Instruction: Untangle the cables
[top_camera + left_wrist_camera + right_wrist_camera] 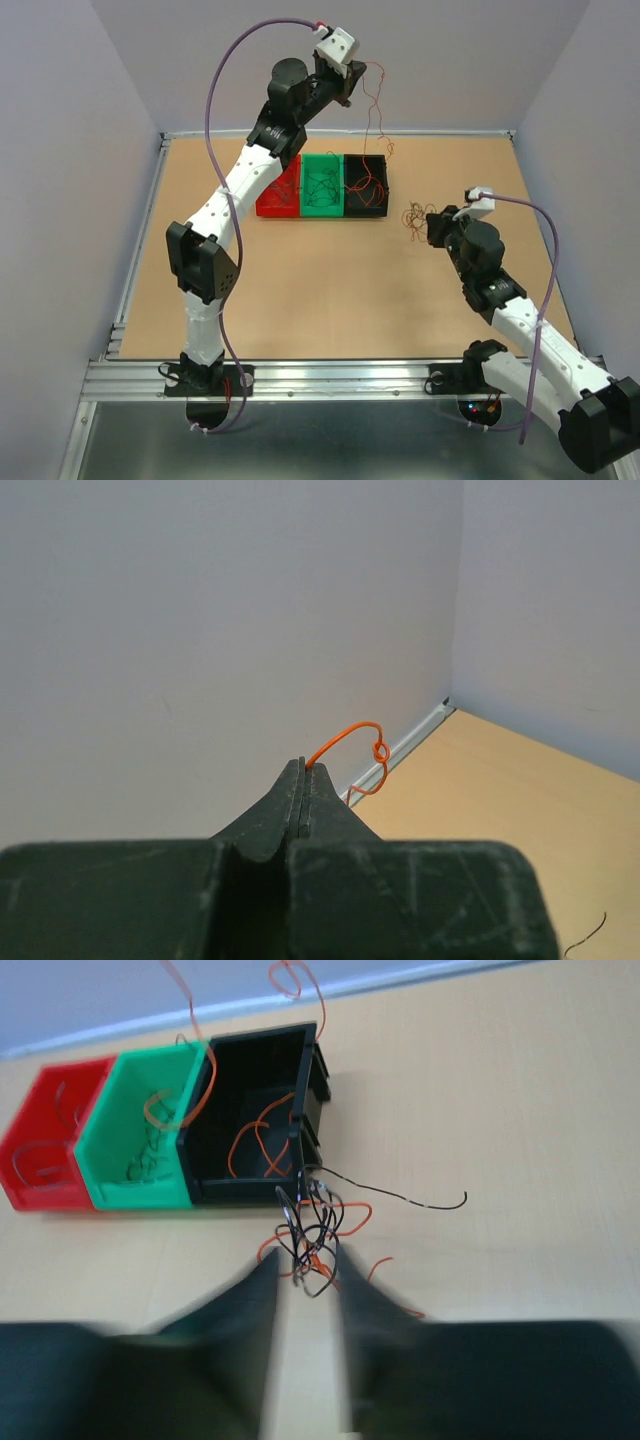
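Several hair-thin curly cables [316, 1222], orange and dark, lie clumped just ahead of the right gripper [305, 1268], its fingers spread. One orange strand [352, 730], looped near its tip, is pinched in the left gripper [303, 768].

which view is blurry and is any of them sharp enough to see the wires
Right wrist view: blur smears the jaws of the right gripper and softens the wire clump. Left wrist view: sharp, left gripper and its pinched orange wire crisp against the wall. Top external view: evenly lit, no glare, the clump barely resolved.
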